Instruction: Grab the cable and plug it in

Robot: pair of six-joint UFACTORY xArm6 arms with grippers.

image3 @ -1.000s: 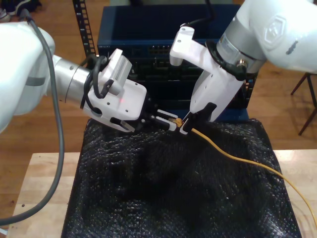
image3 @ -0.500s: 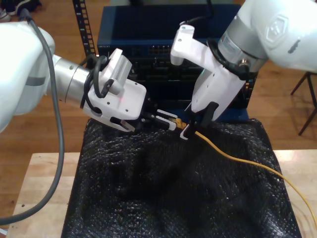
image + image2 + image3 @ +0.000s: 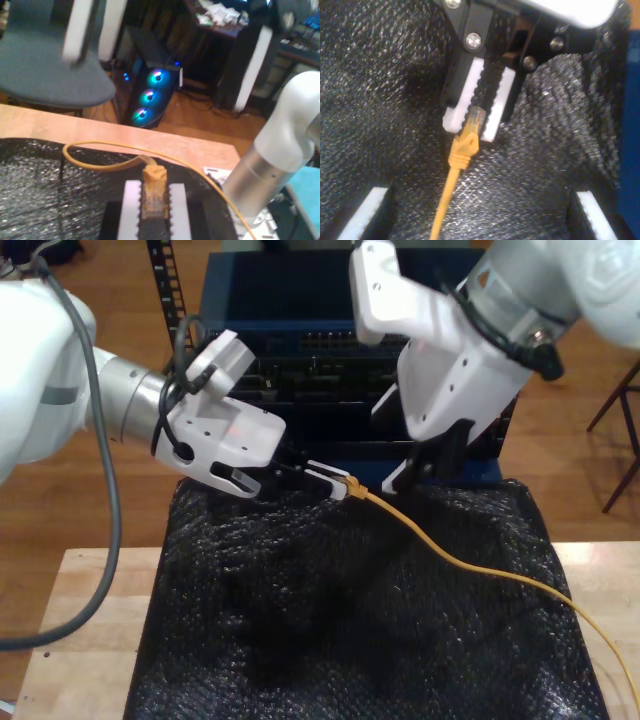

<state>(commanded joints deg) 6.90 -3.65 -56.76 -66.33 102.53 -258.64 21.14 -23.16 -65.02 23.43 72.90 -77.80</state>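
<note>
One firm clamp of first gripper on thin orange-yellow network cable by its clear plug; second gripper, jaws apart, clear; carry plug level to dark blue rack ports

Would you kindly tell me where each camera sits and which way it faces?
Exterior view: off the arms, facing the black mat, my first gripper and my second gripper.
First wrist view: on my first gripper, looking along its fingers, shut on the cable, toward the other arm.
Second wrist view: on my second gripper, looking down at the mat; its open pads show.
Shared: both wrist views show the cable's plug in my first gripper.
</note>
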